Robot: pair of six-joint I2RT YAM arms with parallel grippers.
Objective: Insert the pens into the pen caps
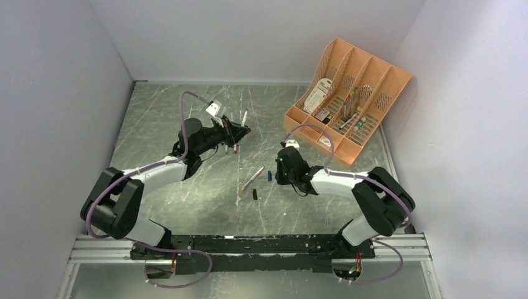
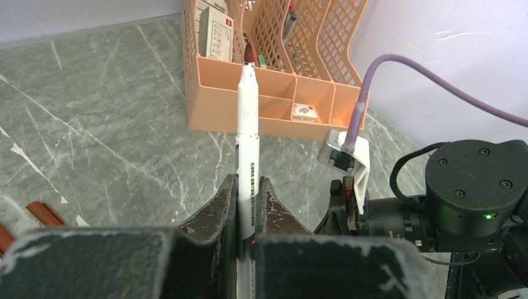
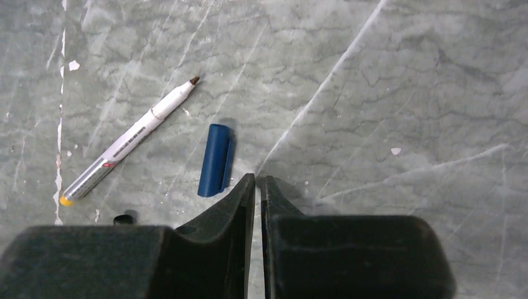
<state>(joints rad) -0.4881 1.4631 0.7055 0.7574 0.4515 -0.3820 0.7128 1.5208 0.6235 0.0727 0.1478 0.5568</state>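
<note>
My left gripper (image 1: 238,132) (image 2: 248,182) is shut on a white pen (image 2: 247,124) (image 1: 244,118), held above the table with its dark writing tip pointing away from the wrist. My right gripper (image 1: 278,170) (image 3: 257,179) is shut and empty, low over the table. A blue pen cap (image 3: 215,161) (image 1: 269,175) lies just left of its fingertips. Further left lies a white-grey pen (image 3: 127,142) (image 1: 252,179) with a brown tip and an orange end. A small black cap (image 3: 124,219) (image 1: 255,194) sits near it. A reddish-brown cap (image 2: 42,213) lies on the table at the left edge of the left wrist view.
An orange slotted organizer tray (image 1: 348,93) (image 2: 274,93) stands at the back right, holding cards and small items. White walls enclose the marble table top (image 1: 187,112) on three sides. The right arm (image 2: 473,193) fills the lower right of the left wrist view.
</note>
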